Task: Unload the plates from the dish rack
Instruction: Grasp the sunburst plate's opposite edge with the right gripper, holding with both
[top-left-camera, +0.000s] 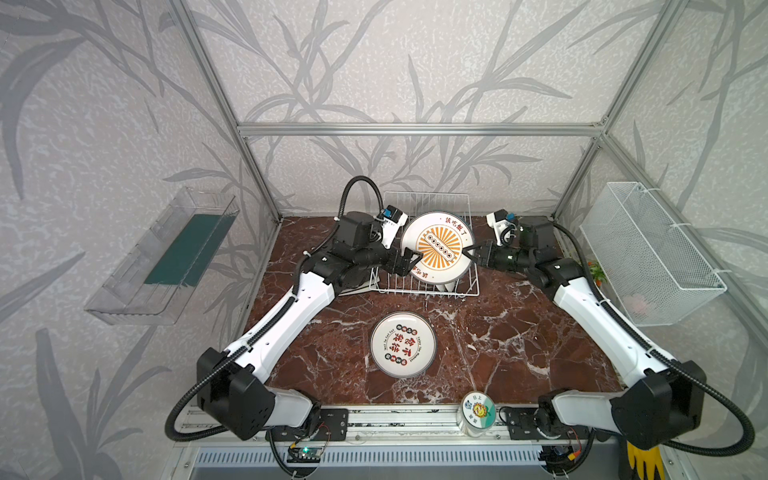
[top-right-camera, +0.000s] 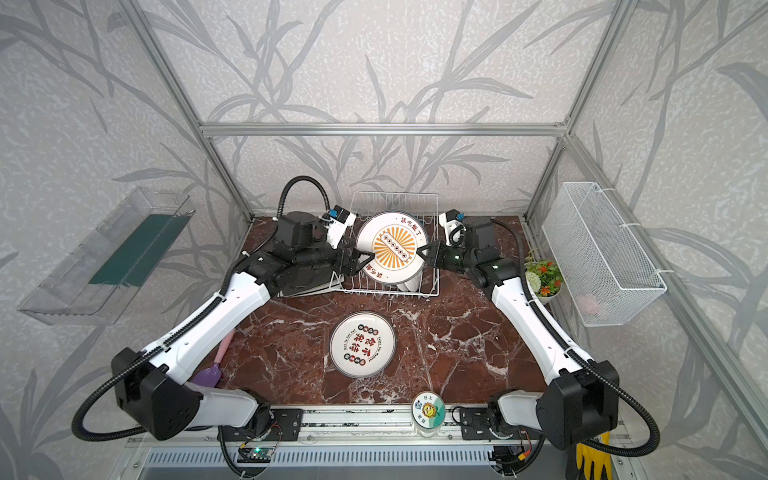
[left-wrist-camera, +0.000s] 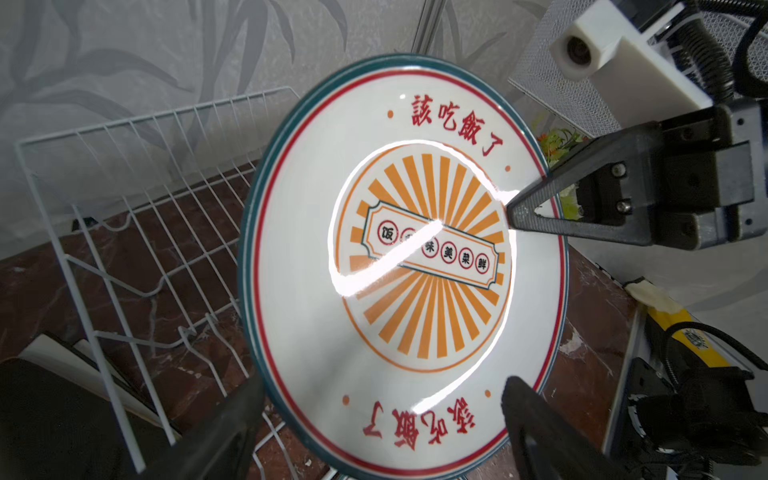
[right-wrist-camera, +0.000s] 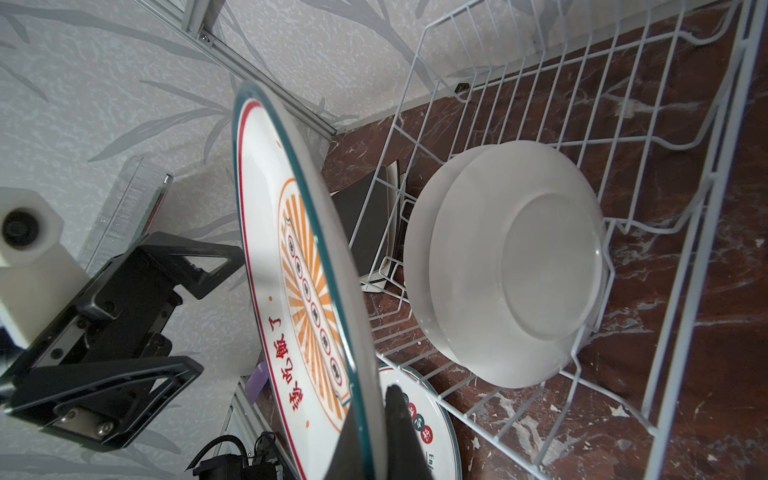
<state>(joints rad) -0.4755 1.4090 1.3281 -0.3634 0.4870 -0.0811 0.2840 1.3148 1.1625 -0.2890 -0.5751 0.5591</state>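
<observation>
Right gripper (top-left-camera: 468, 252): clenched on the rim of a round sunburst plate (top-left-camera: 438, 247). In the right wrist view one finger is lying on each face of the rim. The plate is being held tilted on edge over the dish rack (top-left-camera: 428, 193), with its orange face turned up toward the top views. Whether its lower edge is clearing the wires cannot be told.

Left gripper (top-left-camera: 411, 262): released, jaws standing wide. In the left wrist view its fingers (left-wrist-camera: 245, 407) are straddling the rim opposite the right gripper's hold. Contact with the plate cannot be told.

Dish rack: sitting at the back of the marble table (top-left-camera: 519, 353), between the two arms. Two more white plates (right-wrist-camera: 511, 266) are standing on edge in its slots, one leaning against the other, backs showing in the right wrist view.

A second round plate (top-left-camera: 403, 344) with red lettering is lying flat on the table, in front of the rack and apart from it.

A dark square plate (right-wrist-camera: 365, 224) is lying just outside the rack's left side, under the left arm, with a cream edge showing beside it.
</observation>
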